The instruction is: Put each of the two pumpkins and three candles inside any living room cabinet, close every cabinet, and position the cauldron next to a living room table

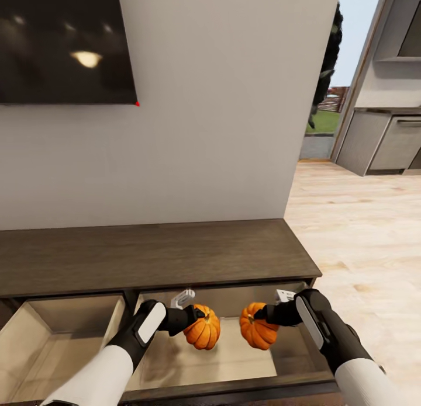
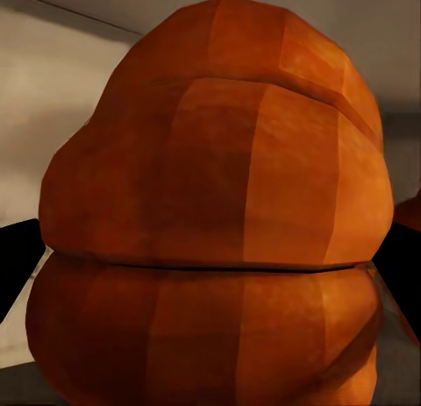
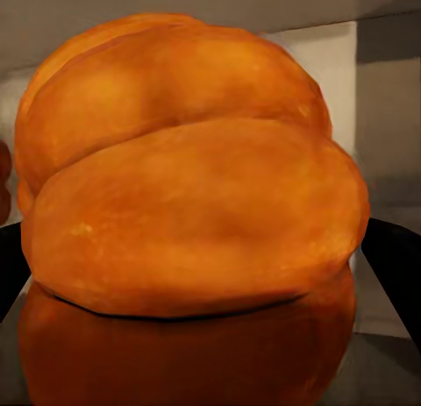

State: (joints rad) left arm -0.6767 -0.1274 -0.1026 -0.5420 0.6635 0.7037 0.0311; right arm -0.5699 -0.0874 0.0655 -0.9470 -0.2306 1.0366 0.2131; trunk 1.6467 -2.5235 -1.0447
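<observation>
Two pumpkins over the open cabinet point(image 1: 175, 260) drawer point(image 1: 245, 359).
Left gripper point(image 1: 196, 319) clamps one pumpkin point(image 1: 204, 331), right gripper point(image 1: 264, 314) the other pumpkin point(image 1: 257, 331).

Cabinet point(image 1: 158, 254): long low dark-brown unit against the wall, top bare. Two drawers pulled open, pale beige inside. Left drawer point(image 1: 52, 342) holds nothing visible. Right drawer point(image 1: 245, 359): two orange pumpkins over it, floor contact unclear.
</observation>
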